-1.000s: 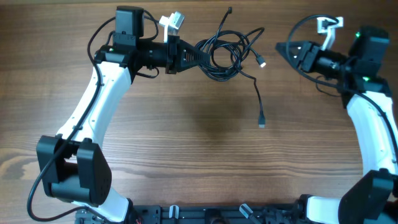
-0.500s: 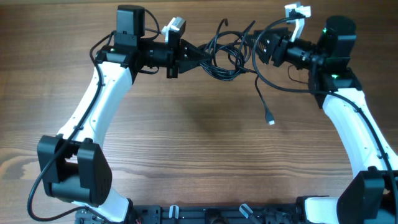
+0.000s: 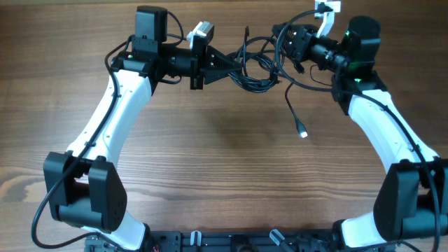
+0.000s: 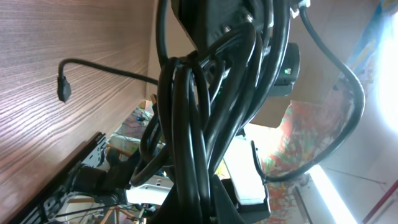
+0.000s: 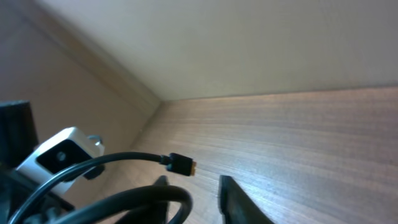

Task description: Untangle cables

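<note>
The wooden table fills the overhead view, its grain running left to right. The 2 white-and-black arms reach from the bottom corners up to the top of the frame, and their wrists face each other across the upper middle.

The cable bundle is strung between them at upper centre: a knot of black loops, raised between the grippers rather than lying flat. In the left wrist view the same cable bundle is a thick twist of several strands running from top to bottom through the middle of the frame.

The left gripper sits at the bundle's left edge with its fingers closed tight around the strands, which pack the space between them in its own camera. The right gripper meets the bundle's upper right edge. Its camera shows 2 dark fingers at the bottom of the frame and a cable loop at lower left beside them, but I cannot tell how wide the fingers stand or whether they pinch anything.

1 loose strand drops from the bundle towards mid-frame and ends in a plug. A shorter end pokes up above the bundle. A small plug with a lighter tip hangs free above the loop in the right wrist view
</note>
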Controlling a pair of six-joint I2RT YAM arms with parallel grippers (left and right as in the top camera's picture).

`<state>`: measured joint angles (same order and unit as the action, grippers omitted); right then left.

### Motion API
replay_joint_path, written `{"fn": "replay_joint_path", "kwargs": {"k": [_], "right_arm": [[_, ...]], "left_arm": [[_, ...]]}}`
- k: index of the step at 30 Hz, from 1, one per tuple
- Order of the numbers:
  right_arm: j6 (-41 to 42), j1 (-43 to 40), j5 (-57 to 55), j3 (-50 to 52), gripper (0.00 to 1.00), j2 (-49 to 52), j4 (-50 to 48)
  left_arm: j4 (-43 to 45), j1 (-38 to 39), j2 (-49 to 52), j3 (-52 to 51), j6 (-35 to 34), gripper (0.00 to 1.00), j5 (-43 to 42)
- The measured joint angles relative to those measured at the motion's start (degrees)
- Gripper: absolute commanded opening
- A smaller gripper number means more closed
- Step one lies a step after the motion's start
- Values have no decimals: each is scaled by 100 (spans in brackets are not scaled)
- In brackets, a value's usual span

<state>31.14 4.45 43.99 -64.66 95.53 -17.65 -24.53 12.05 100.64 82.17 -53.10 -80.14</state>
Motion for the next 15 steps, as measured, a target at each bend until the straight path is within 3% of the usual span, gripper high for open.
{"fn": "replay_joint_path", "kwargs": {"k": [7, 15], "right_arm": [[446, -485, -28, 2, 4, 22, -538], [896, -1342, 837, 2, 4, -28, -640]], "left_arm": [[59, 2, 0, 0, 0, 4, 39], [144, 144, 0, 7, 0, 4, 229]]}}
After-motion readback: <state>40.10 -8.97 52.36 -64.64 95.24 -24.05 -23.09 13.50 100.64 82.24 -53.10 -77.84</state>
